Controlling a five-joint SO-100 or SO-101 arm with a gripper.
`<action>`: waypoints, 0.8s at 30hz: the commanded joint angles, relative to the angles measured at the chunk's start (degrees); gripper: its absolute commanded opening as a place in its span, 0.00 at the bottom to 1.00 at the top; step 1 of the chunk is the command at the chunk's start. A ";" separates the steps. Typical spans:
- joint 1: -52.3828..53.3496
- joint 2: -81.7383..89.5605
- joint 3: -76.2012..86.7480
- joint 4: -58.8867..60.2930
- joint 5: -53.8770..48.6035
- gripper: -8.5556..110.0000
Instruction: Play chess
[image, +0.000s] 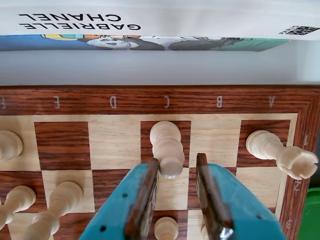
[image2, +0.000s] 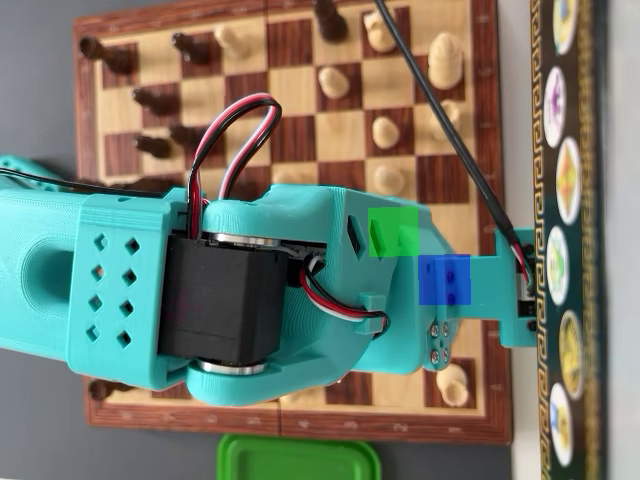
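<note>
Gripper (image: 176, 175) spreading around pale piece (image: 166, 149) on C-file dark square, left finger (image: 145, 195) touching its head | risk: uneven closing tipping it, or brushing pawn (image: 166, 229) just below on chessboard (image: 160, 102).

Wrist view: one chessboard (image: 115, 142). Six pale pieces (image: 166, 147) clear: one just ahead of gripper (image: 176, 164), one right, three left, one beneath. Overhead view: six dark pieces (image2: 150, 98) clear, one green lid (image2: 298, 458).
</note>
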 joint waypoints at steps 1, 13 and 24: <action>0.53 0.88 -2.99 -0.97 -0.26 0.18; -0.09 -0.97 -3.08 -2.99 -0.26 0.22; -1.85 -0.44 -3.08 -2.99 0.00 0.22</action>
